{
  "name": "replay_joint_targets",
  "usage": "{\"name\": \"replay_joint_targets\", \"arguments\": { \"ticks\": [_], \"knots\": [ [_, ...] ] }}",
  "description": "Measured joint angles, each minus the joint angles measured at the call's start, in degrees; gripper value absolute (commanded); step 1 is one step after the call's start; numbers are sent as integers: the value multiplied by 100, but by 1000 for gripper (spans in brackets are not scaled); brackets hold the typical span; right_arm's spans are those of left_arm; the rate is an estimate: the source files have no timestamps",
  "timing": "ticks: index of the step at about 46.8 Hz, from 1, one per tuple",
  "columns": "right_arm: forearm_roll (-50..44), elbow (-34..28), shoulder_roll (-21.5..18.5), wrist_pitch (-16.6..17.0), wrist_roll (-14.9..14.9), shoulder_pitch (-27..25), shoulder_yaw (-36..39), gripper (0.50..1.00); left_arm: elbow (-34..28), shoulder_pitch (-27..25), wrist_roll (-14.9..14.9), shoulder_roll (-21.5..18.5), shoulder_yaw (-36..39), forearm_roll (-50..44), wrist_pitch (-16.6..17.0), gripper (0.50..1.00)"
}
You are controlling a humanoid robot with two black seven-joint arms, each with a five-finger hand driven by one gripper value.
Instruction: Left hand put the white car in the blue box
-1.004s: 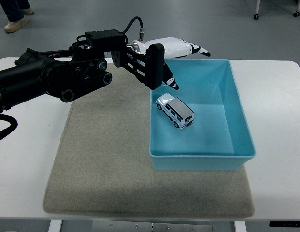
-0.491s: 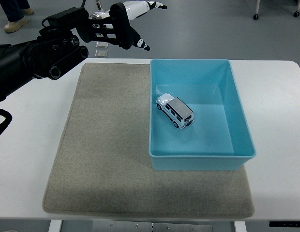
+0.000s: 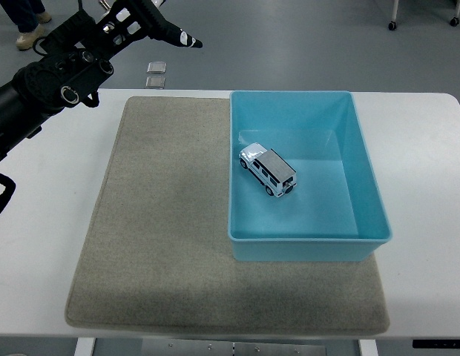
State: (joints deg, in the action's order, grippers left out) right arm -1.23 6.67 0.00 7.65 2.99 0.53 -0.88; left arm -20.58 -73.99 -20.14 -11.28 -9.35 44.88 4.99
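The white car (image 3: 268,171) with a grey roof lies on the floor of the blue box (image 3: 367,170), left of the box's middle and turned diagonally. My left hand (image 3: 152,22) is raised high at the top left, well away from the box and partly cut off by the picture's edge. Its visible fingers (image 3: 187,40) stretch out and hold nothing. The black left arm (image 3: 44,85) runs down to the left edge. No right arm shows.
A beige mat (image 3: 163,230) covers the middle of the white table (image 3: 44,222), and the box stands on its right part. Two small metal plates (image 3: 156,74) lie on the floor beyond the table. A person's feet (image 3: 24,22) show at the top left.
My left hand has pulled back from over the box's far left corner, rising up and to the left toward the picture's top. The car has stayed put in the box.
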Motion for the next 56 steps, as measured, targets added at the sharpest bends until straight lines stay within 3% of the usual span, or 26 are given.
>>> {"name": "replay_joint_targets", "arguments": {
  "ticks": [14,24,30,38,51,56],
  "knots": [
    [0,0,0,0,0,0,0,936,245,40,213,3,-18,-2517,-6,996],
    [0,1,0,0,0,0,0,936,256,131,1033,109,-48,-4290,-8,996],
    [0,1,0,0,0,0,0,936,264,224,1244,239,-50,-5264,-88,996],
    [0,1,0,0,0,1,0,936,283,359,1120,329,-180,-5840,-565,996],
    [0,1,0,0,0,0,0,936,660,656,208,645,-778,-6181,-1508,1000],
    [0,1,0,0,0,0,0,936,661,708,101,654,-871,-6675,-1702,1000]
  ]
}}
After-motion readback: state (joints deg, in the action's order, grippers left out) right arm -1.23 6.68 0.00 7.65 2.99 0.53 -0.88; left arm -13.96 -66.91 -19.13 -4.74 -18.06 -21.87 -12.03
